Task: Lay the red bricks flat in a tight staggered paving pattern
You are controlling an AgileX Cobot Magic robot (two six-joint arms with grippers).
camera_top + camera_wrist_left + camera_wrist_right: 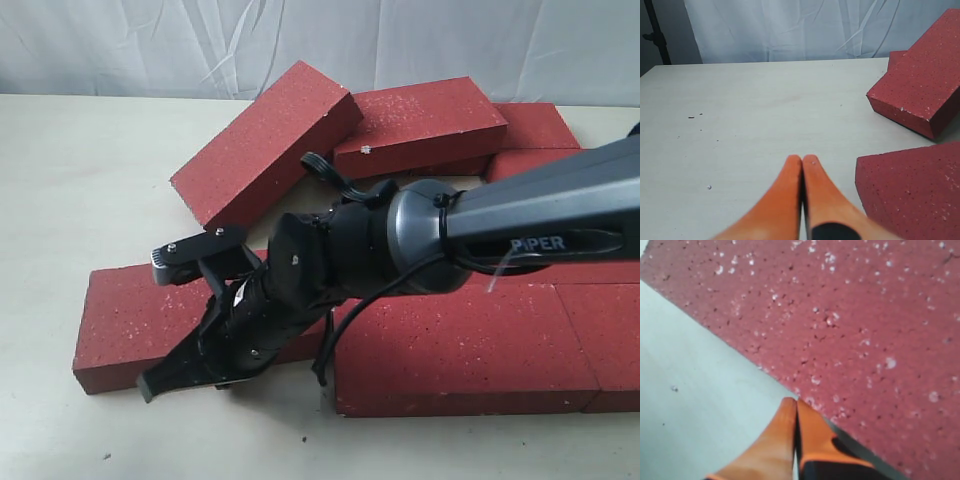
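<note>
Two tools, both clenched on nothing. The right tool reaches across the middle, its orange fingertips pressed together at the near edge of the front-left brick; contact cannot be confirmed. The left tool hangs with its fingers together over the bare desk. Red bricks: a front row lies flat on the desk and several more are heaped behind, including a tilted brick leaning on its neighbour. Step, as I read it: nudging the front-left brick back from its near side. The arm hides the joint with the middle brick, so the gap is unknown. To do it well, push low on the side face, square and near mid-length, so the brick slides without yawing. Go slowly, as the rough matte faces will likely drag. The desk is pale and smooth with a few dark specks. A creased white cloth backdrop hangs behind, and a dark stand shows at one edge.
</note>
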